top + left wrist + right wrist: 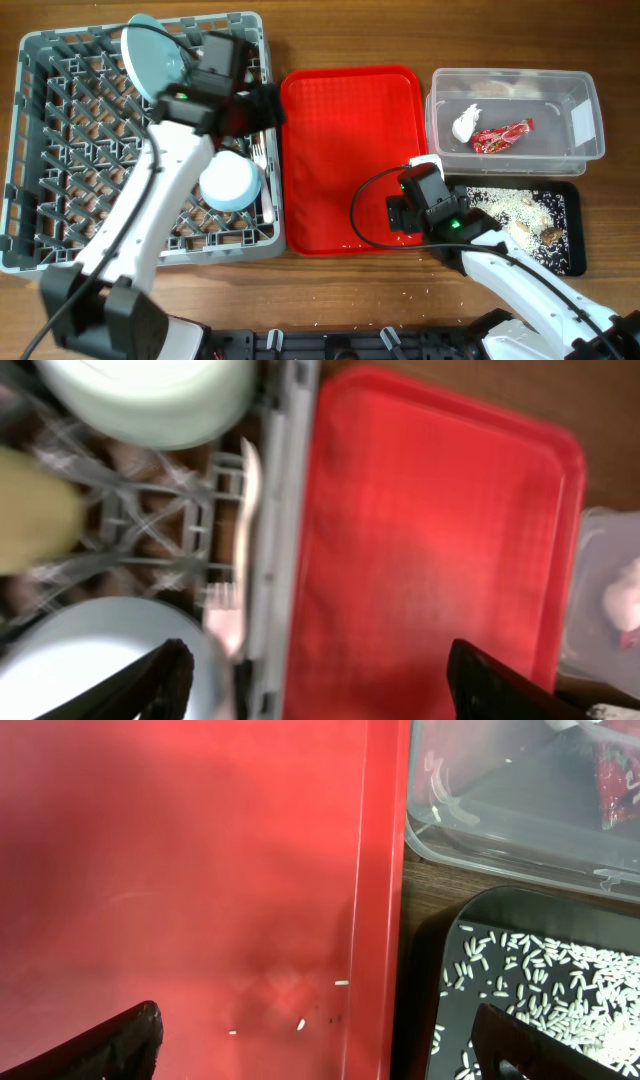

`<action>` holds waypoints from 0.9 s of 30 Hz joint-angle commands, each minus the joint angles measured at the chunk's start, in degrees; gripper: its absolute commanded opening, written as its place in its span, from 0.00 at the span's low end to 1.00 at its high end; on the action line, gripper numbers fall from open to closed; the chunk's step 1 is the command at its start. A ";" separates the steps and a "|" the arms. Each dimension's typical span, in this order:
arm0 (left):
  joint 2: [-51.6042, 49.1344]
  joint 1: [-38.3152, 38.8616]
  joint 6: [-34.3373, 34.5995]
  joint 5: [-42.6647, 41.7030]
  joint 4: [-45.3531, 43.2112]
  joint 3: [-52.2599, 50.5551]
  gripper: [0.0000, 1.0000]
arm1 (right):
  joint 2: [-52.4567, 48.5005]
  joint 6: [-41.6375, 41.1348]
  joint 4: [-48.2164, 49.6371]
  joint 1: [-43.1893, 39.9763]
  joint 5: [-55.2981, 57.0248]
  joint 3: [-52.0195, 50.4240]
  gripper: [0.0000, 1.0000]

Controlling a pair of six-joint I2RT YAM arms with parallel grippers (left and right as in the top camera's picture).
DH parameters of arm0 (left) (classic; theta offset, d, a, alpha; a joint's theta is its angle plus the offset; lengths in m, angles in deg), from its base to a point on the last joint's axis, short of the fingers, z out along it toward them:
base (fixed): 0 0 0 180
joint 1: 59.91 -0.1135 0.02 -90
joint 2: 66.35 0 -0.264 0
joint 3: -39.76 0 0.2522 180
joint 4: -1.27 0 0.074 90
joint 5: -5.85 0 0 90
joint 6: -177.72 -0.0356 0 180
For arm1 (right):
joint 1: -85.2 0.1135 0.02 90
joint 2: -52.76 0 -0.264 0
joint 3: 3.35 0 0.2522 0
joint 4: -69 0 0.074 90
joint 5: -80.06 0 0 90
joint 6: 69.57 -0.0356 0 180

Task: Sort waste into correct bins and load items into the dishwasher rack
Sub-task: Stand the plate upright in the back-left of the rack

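The grey rack (40, 200) at left holds an upright light-blue plate (150, 50), a pale bowl (230, 180), and a white spoon (250, 485) and fork (225, 615) by its right wall. The left wrist view also shows a mint bowl (150, 400), a blurred yellow cup (30, 510) and another pale round dish (80, 660). My left gripper (262, 105) (330, 690) is open and empty over the rack's right edge. The clear tub (580, 150) holds the tissue (466, 122) and red wrapper (502, 135). The black tray (572, 200) holds rice (510, 205). My right gripper (405, 212) (325, 1050) is open and empty.
The flat red serving tray (350, 150) lies between the rack and the bins, with a few rice grains (300, 1023) near its right rim. The right gripper hovers over that rim, beside the black tray (540, 990) and the tub (500, 830).
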 commanded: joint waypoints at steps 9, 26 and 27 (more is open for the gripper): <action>-13.03 4.55 -0.85 2.19 -1.92 -4.55 0.25 | 0.00 -0.33 0.11 0.02 0.04 0.50 1.00; -13.03 4.55 -1.81 9.46 10.75 -4.55 0.12 | 0.00 -0.33 0.11 0.02 0.04 0.50 1.00; -13.03 4.55 -1.81 9.46 11.30 -4.55 0.12 | 0.00 -0.33 0.09 0.02 0.04 0.50 1.00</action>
